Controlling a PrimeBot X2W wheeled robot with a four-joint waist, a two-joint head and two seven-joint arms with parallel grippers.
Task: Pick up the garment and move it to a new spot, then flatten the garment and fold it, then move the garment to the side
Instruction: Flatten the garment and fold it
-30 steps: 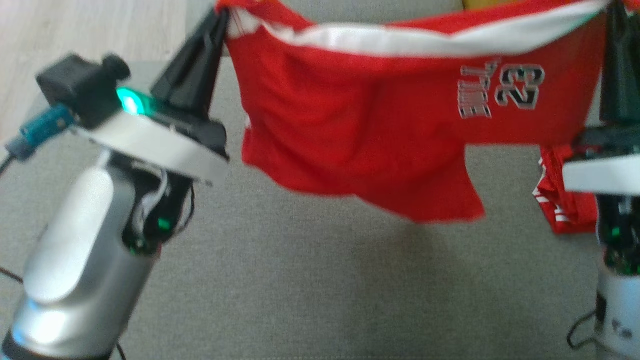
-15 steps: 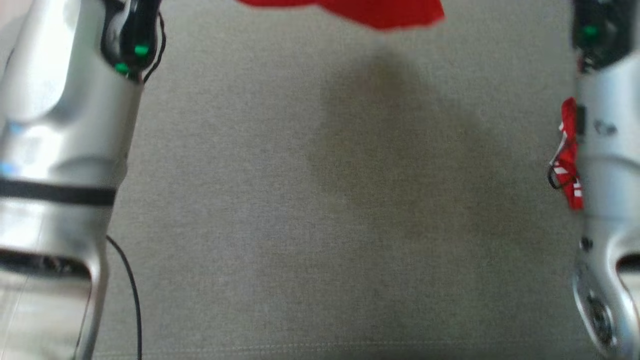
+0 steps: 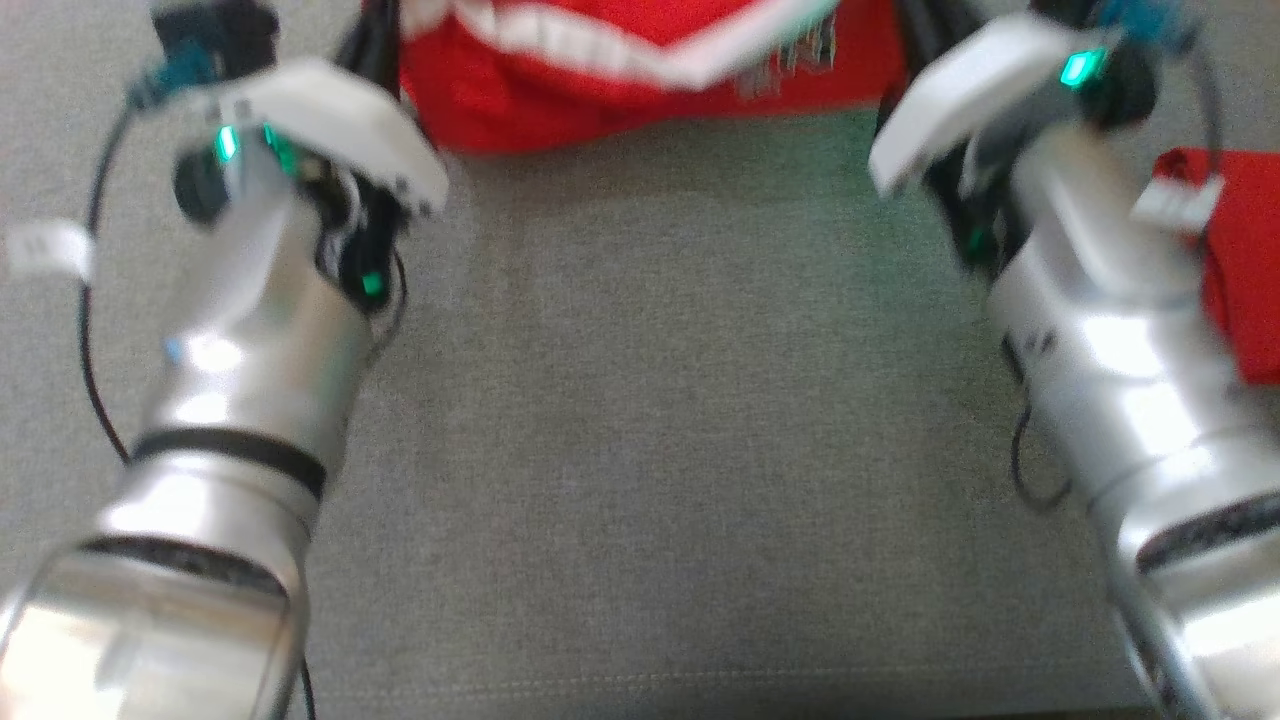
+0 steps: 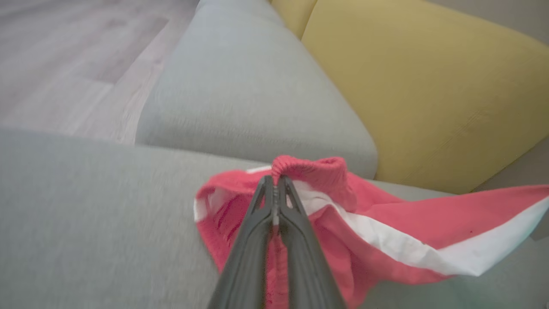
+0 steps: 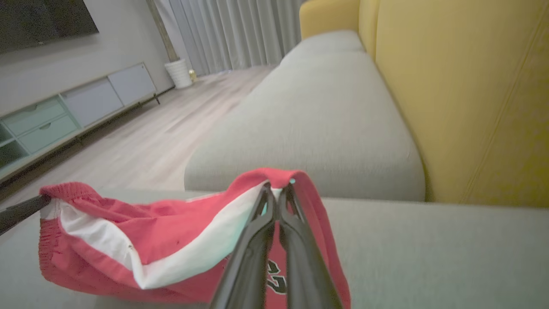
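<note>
Pinching garment edge: left claw, right claw, seemingly above cushion.

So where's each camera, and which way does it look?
Head view: on the robot's head, looking down at the grey sofa seat; left forearm and right forearm show.
Left wrist view: on the left wrist, looking along the left gripper, shut on the red shorts, toward the yellow backrest.
Right wrist view: on the right wrist, looking along the right gripper, shut on the shorts too.
Shared: both wrist views show shorts, seat, backrest.
</note>
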